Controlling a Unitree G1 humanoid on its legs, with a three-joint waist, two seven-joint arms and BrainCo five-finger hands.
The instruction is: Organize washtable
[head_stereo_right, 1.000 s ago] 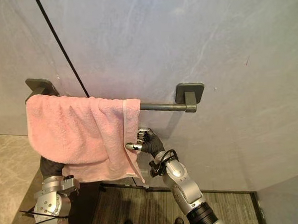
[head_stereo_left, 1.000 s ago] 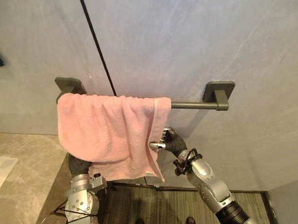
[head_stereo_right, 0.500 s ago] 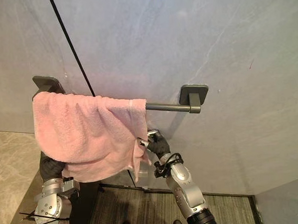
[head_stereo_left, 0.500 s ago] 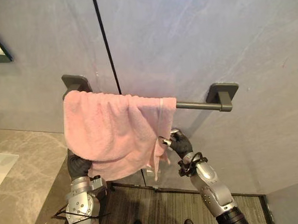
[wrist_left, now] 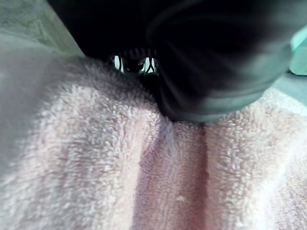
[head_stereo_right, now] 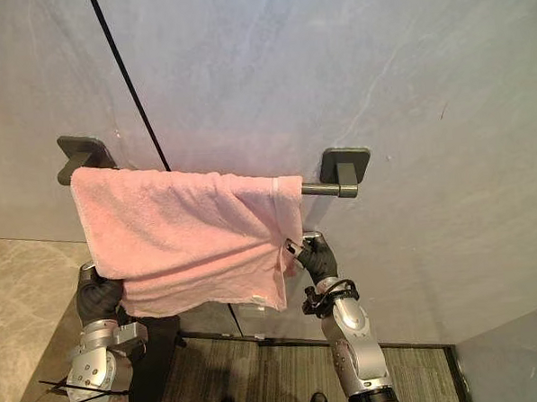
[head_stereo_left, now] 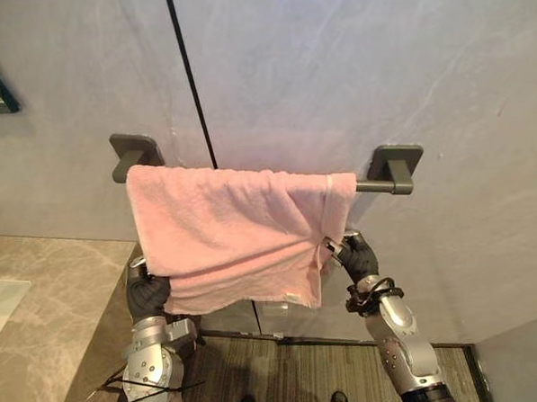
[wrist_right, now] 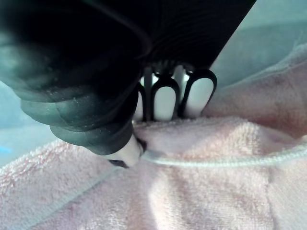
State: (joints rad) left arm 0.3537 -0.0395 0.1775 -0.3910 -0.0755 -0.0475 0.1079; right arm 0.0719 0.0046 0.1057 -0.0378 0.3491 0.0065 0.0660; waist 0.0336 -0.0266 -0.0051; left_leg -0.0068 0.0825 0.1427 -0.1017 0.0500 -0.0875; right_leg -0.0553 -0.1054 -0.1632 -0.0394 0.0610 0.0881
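Your pink towel (head_stereo_left: 234, 239) hangs spread over the dark towel bar (head_stereo_left: 377, 186) on the grey wall (head_stereo_left: 352, 70), covering most of the bar from the left bracket across. Look at your right hand (head_stereo_left: 353, 256): it's up at the towel's right edge, thumb and fingers (wrist_right: 165, 103) pinching the hem between them. Your left hand (head_stereo_left: 148, 295) sits at the lower left corner, right against the cloth, and I can't tell you whether it's gripping, since its fingers are buried behind the towel. The marble counter (head_stereo_left: 39, 294) lies off to the left, below.
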